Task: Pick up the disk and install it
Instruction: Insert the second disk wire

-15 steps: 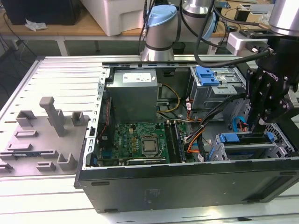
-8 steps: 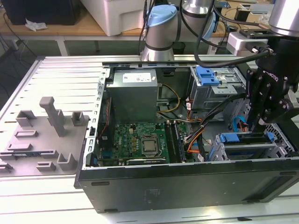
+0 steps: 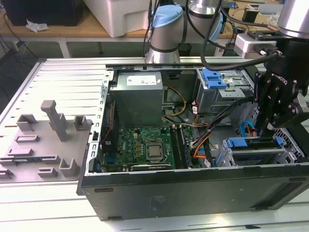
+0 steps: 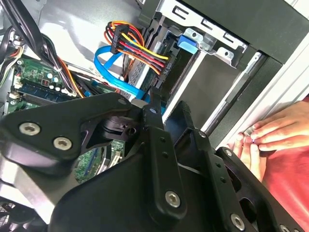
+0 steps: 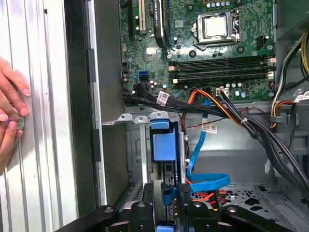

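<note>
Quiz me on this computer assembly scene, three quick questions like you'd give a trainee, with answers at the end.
1. True or false: the computer case lies open, with its motherboard exposed.
2. Pick one. In the exterior view, the tool hangs: A) over the motherboard; B) over the drive cage at the exterior view's right; C) outside the case.
3. Short answer: in the first wrist view, what rests on the slotted table beside the case?

Key: 1 true. 2 B. 3 a person's hand.
</note>
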